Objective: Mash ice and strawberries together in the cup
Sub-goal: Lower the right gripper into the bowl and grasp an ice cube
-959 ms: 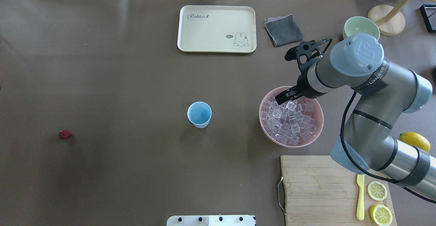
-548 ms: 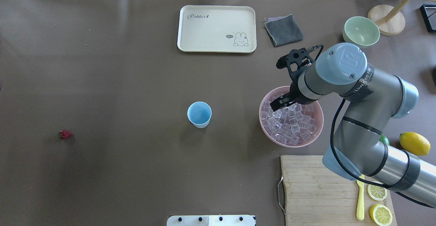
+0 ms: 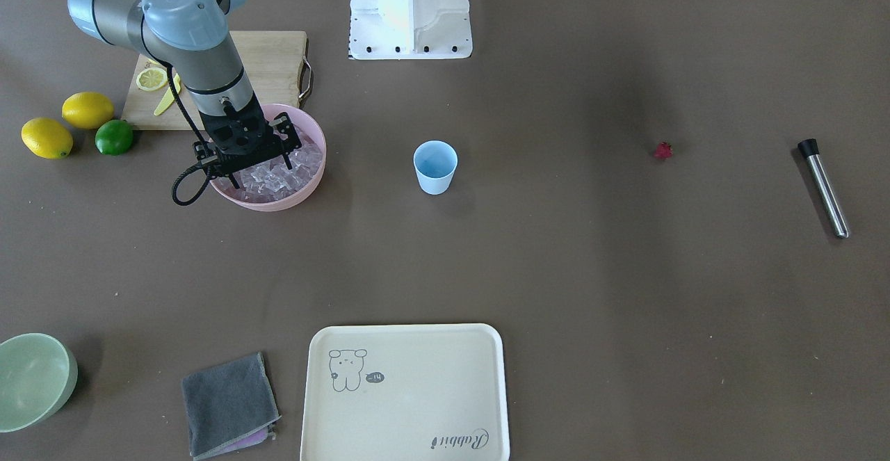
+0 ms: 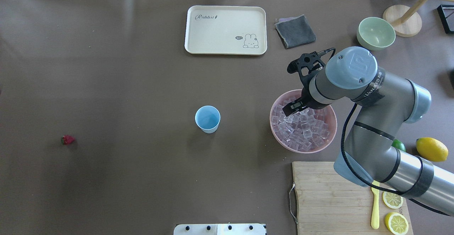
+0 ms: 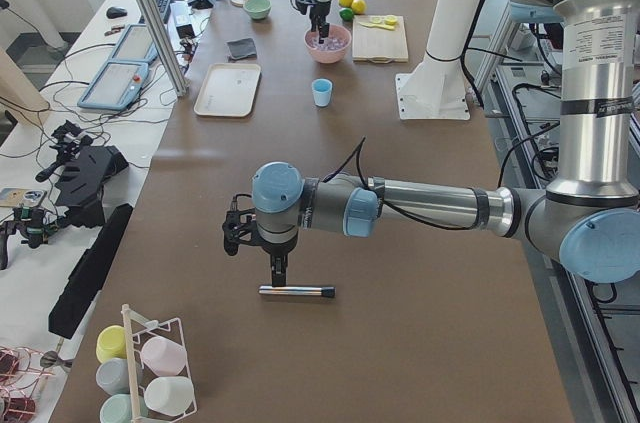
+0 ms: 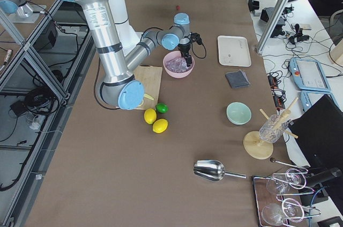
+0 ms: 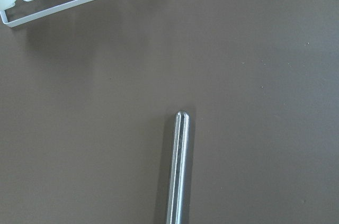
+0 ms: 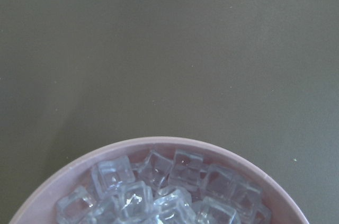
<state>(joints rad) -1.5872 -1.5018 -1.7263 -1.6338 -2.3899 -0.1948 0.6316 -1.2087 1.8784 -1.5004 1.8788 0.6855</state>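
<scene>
Dozens of small clear ice cubes (image 4: 303,130) heaped in the round pink plastic bowl (image 4: 321,146) at the right of the bench (image 4: 142,86) look light, hard and slippery; pinch one across two flat faces. The right gripper (image 4: 291,108), jaws apparently spread and empty, hangs just over the heap's far left; the light-blue plastic cup (image 4: 207,118) stands well left. Whether the left gripper (image 5: 277,273) is open cannot be told.

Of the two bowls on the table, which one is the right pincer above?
The pink bowl, the one full of ice; the right pincer hangs over it. The pale green bowl is empty and stands apart.
</scene>
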